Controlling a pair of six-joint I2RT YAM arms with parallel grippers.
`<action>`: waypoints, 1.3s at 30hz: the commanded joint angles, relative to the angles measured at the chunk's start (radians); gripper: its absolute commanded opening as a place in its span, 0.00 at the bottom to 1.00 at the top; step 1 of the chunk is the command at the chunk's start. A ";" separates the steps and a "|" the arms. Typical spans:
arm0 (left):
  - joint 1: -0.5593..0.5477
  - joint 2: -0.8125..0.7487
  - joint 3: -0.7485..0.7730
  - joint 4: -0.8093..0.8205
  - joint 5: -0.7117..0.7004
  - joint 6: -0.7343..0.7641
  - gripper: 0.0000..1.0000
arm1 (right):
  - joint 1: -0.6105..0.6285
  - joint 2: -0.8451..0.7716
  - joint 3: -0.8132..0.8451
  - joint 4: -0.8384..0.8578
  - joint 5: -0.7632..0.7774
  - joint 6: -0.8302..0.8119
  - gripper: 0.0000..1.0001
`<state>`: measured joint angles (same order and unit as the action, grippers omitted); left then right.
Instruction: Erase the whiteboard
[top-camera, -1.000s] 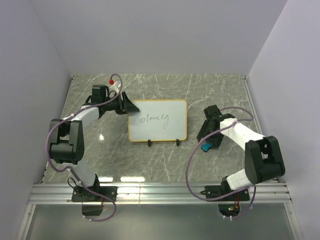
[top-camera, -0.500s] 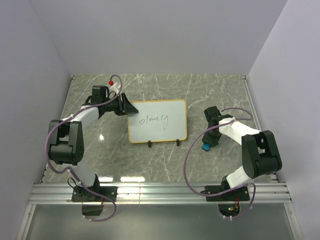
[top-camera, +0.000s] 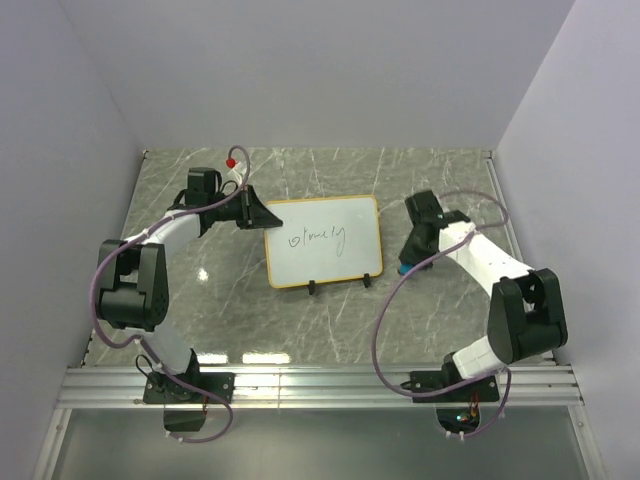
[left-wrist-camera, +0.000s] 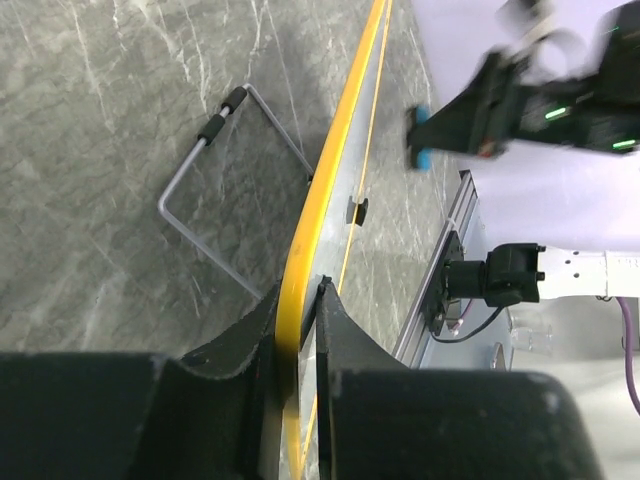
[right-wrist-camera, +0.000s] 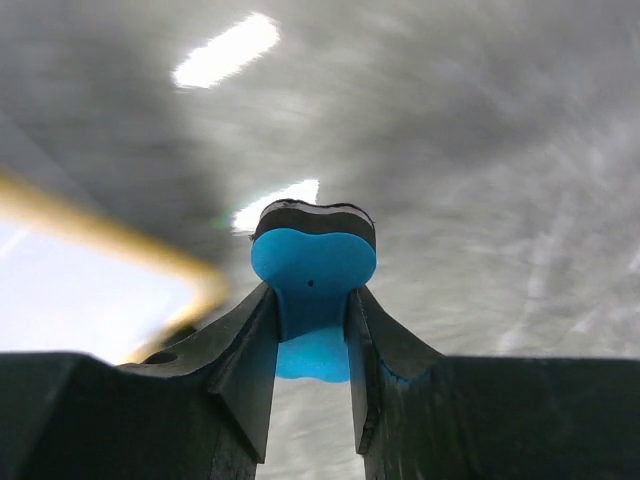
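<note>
The whiteboard (top-camera: 323, 243) stands at the middle of the marble table, tilted a little, with dark scribbles on its face. My left gripper (top-camera: 262, 215) is shut on its upper left corner. In the left wrist view the yellow frame (left-wrist-camera: 340, 140) runs edge-on between my two fingers (left-wrist-camera: 298, 290). My right gripper (top-camera: 405, 262) sits just off the board's right edge, shut on a small blue eraser (top-camera: 403, 268). The right wrist view shows the blue eraser (right-wrist-camera: 313, 262) squeezed between the fingers (right-wrist-camera: 312, 300), its dark felt side facing away, with the blurred board frame (right-wrist-camera: 120, 245) at left.
A wire stand (left-wrist-camera: 215, 190) props the board from behind. An aluminium rail (top-camera: 320, 385) runs along the near table edge by the arm bases. Lilac walls close in the left, back and right sides. A red-tipped cable (top-camera: 231, 160) loops over the left wrist.
The left gripper has shut on the board's corner, and the board has shifted right and turned slightly. The right gripper shut on the eraser and carried it up to the board's right edge.
</note>
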<state>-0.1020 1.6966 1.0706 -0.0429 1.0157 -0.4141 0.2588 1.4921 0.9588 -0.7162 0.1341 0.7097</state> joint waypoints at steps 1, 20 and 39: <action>0.001 -0.002 0.002 -0.021 -0.137 0.035 0.09 | 0.065 -0.044 0.203 -0.031 0.019 0.007 0.00; -0.068 0.006 -0.023 -0.031 -0.201 0.000 0.00 | 0.473 0.442 0.787 0.026 -0.160 -0.055 0.00; -0.079 -0.031 -0.026 -0.074 -0.203 -0.025 0.00 | 0.533 0.484 0.660 0.103 -0.137 -0.044 0.00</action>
<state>-0.1482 1.6852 1.0492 -0.0479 0.9302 -0.4652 0.8009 1.9678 1.7306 -0.6250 0.0074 0.6506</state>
